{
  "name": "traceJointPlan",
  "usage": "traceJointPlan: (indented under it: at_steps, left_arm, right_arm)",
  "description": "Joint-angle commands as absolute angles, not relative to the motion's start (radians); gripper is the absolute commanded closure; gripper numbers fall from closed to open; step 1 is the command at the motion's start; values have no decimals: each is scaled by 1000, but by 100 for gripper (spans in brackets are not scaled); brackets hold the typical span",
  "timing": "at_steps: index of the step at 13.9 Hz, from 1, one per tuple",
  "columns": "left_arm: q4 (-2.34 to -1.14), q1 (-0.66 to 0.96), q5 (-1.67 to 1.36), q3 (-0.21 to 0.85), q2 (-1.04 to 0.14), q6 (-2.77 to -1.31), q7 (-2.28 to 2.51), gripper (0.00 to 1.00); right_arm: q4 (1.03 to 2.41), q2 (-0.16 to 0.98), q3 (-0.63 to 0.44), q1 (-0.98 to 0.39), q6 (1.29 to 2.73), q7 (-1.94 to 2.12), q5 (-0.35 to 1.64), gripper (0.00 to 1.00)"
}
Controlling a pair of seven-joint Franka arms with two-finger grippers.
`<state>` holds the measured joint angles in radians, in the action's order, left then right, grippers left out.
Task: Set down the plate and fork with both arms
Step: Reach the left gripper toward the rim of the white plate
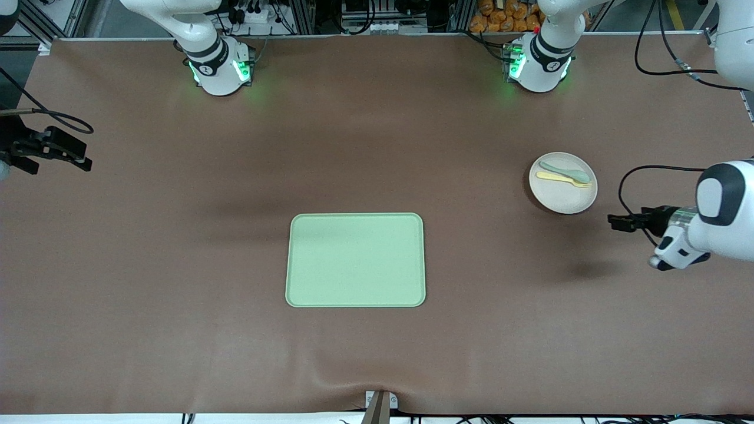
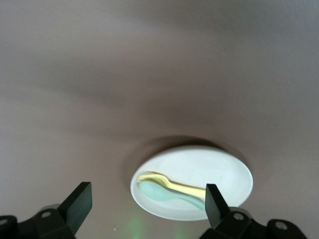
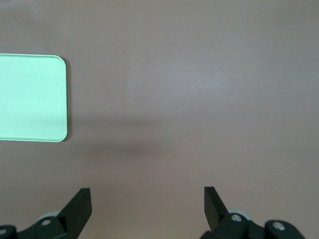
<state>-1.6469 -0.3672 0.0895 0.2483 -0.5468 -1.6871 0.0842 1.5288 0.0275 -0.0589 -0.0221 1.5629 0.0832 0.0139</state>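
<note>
With fingers spread, the left gripper point(image 1: 615, 222) is aimed at the plate point(image 1: 563, 183) at right of frame, carrying the fork point(image 1: 564, 179) and spoon point(image 1: 565, 171), seemingly to grasp its rim, while the right gripper point(image 1: 65, 154), also spread, waits at left of frame.

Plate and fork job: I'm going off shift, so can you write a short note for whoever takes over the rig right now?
Left pincer: open, holds nothing, over bare table beside the plate at the left arm's end.
Right pincer: open, holds nothing, over bare table at the right arm's end.
The plate sits on the table, not on the tray. The fork and a spoon lie side by side on the plate.
Done: nothing placed; the tray holds nothing.
Left: grasp the plate and the fork and place them, presumably on the tray, using both arms.
</note>
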Motion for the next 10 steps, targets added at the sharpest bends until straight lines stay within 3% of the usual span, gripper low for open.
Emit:
traceJointPlan:
  at_steps: [1, 5, 10]
  left_arm:
    - [-1813, -387, 74, 253, -442, -1733, -26, 0]
    - [-1968, -469, 72, 253, -408, -1873, -268, 0]
    - [-2014, -506, 75, 253, -407, -1913, -399, 0]
  right_arm:
    - [1548, 3, -63, -23, 1569, 92, 12, 0]
    - [1548, 3, -63, -23, 1568, 92, 12, 0]
    - [1548, 3, -63, -23, 1568, 92, 12, 0]
